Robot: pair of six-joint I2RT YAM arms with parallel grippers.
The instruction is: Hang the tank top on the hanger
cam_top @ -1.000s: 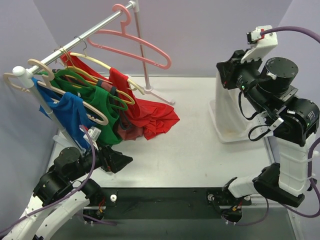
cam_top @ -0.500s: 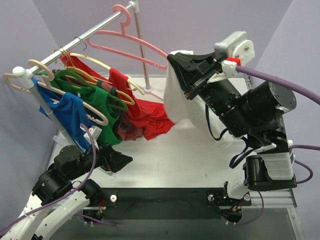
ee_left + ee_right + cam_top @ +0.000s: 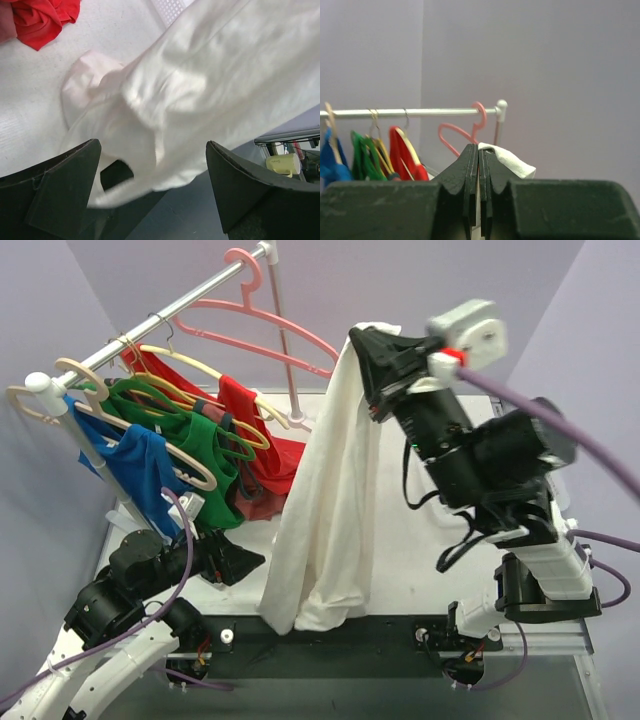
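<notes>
The white tank top (image 3: 325, 510) hangs full length from my right gripper (image 3: 365, 345), which is shut on its top edge, high over the table just right of the pink hanger (image 3: 270, 340). The hanger hangs on the rail's far end. In the right wrist view the shut jaws pinch white cloth (image 3: 507, 160), with the pink hanger (image 3: 460, 137) behind them. My left gripper (image 3: 245, 562) is open and empty, low at the near left. In the left wrist view the tank top's lower part (image 3: 200, 90) hangs in front of its fingers (image 3: 250, 190).
A metal rail (image 3: 150, 325) at the left carries beige hangers with a blue shirt (image 3: 140, 465), a green shirt (image 3: 205, 455) and a red garment (image 3: 265, 465). The rail's stand post (image 3: 285, 350) rises by the pink hanger. A black strip (image 3: 400, 635) runs along the near table edge.
My right arm has swung left and risen, lifting the tank top off the table so that it now hangs full length near the pink hanger. The left arm has stayed still.
</notes>
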